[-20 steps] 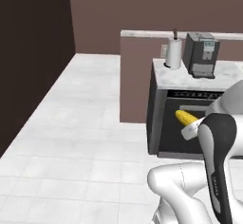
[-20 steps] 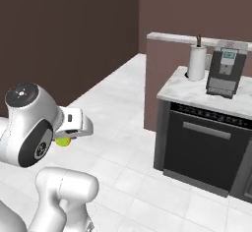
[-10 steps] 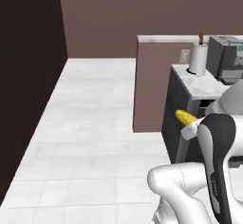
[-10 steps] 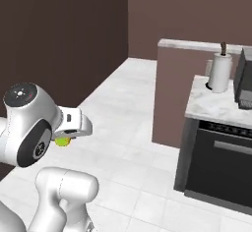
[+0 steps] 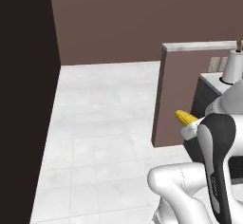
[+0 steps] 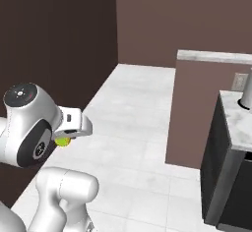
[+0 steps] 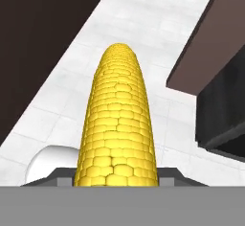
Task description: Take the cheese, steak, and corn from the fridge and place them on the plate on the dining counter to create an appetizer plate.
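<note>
The corn (image 7: 118,119) is a yellow cob that runs straight out from my gripper (image 7: 117,176), which is shut on its near end. In the left base view the cob's yellow tip (image 5: 185,117) pokes out to the left of the white hand. In the right base view its green end (image 6: 63,141) shows under the hand (image 6: 74,125), held high over the floor. The cheese, steak, fridge, plate and dining counter are out of view.
A brown half wall with a pale top (image 5: 199,47) (image 6: 216,56) stands ahead on the right. Beside it is a dark cabinet with a marble top (image 6: 236,123) and a white roll (image 5: 232,69). A dark wall (image 5: 23,99) runs along the left, with white tiled floor (image 5: 104,123) between.
The whole picture has swung: the half wall and dark cabinet have slid to the right and come nearer, so the base has moved. The corn stays in the shut gripper.
</note>
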